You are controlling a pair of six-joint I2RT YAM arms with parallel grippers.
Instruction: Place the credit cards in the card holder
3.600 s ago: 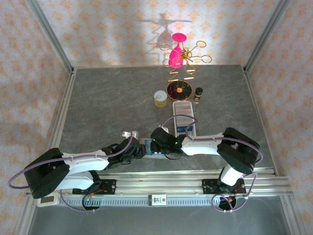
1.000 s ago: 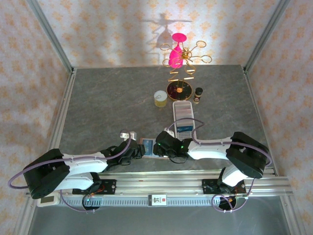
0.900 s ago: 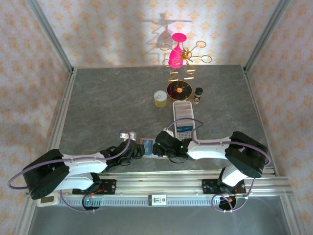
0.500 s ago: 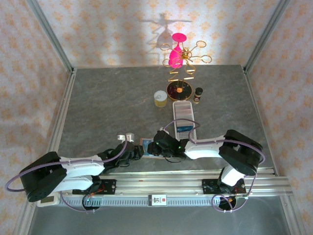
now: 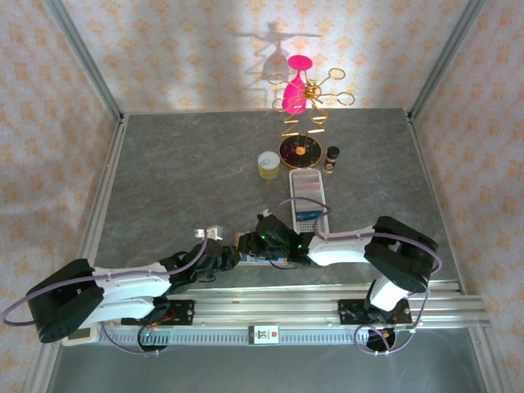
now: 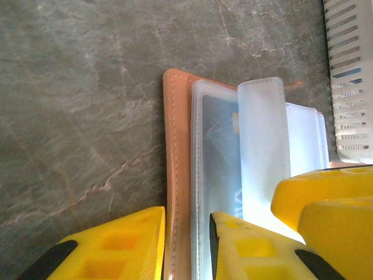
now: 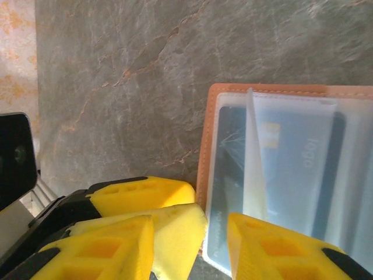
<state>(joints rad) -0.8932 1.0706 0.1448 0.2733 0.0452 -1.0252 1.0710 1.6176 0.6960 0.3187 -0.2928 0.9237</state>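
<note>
Right arm moved left; card holder (image 6: 178,175) seemingly between left jaws.

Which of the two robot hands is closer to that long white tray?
Right. The right gripper sits just near-left of the white tray; the left gripper is farther left, at the card holder's edge.

A grey stone-patterned bench (image 5: 180,172) carries a long white perforated tray (image 5: 309,196) lying lengthwise right of centre. Beyond the tray's far end stand a small pale yellow cup (image 5: 268,164), a round dark dish with a gold rim (image 5: 299,150) and a little dark bottle (image 5: 332,158). Behind them rises a gold wire stand (image 5: 311,102) holding something pink (image 5: 294,92).
</note>
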